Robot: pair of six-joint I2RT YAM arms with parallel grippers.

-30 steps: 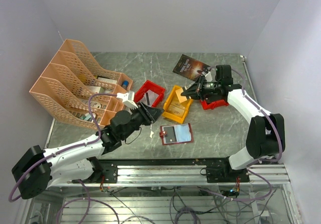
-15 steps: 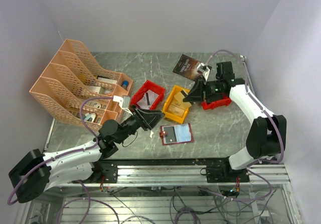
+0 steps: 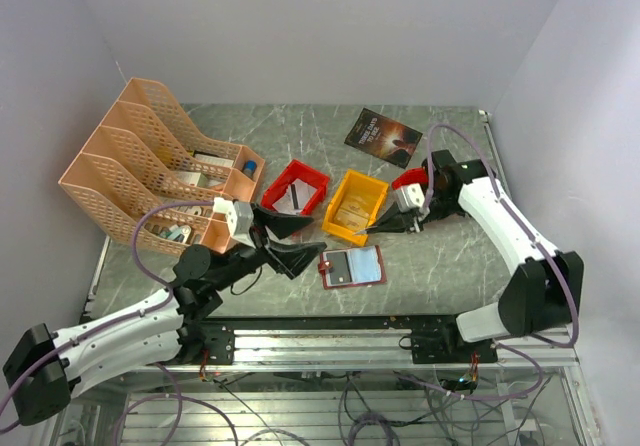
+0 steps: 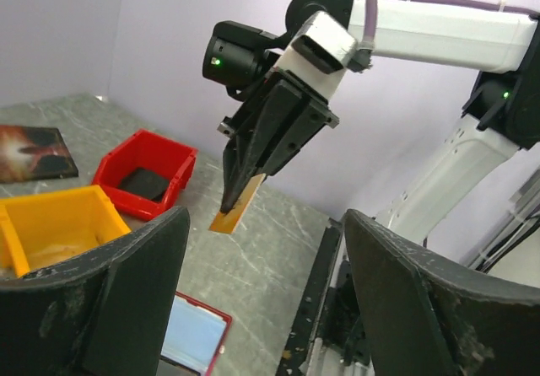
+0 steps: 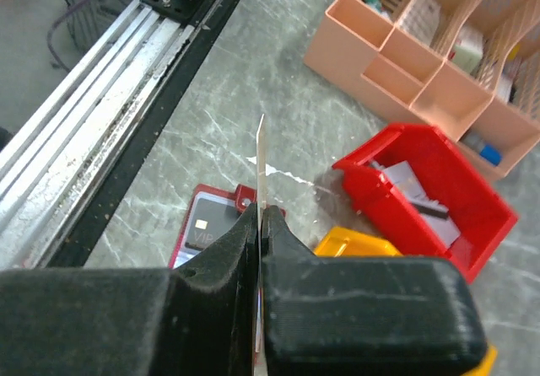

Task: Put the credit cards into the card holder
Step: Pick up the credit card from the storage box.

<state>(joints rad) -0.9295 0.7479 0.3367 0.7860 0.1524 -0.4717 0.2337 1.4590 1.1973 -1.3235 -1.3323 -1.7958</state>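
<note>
**A:** Overhead, any readable writing?
**B:** "THREE DAYS TO SEE", on the dark book. The card holder [image 3: 352,266] lies open, dark-red rim and pale-blue inside, at 6 o'clock of the yellow bin [image 3: 355,206]. The left gripper [image 3: 312,238] has its jaws spread.
**A:** Left wrist?
**B:** The right gripper [image 4: 229,205] pinches a tan credit card [image 4: 226,222].
**A:** Right wrist?
**B:** "VIP" shows on a tucked card [image 5: 201,231].
</note>
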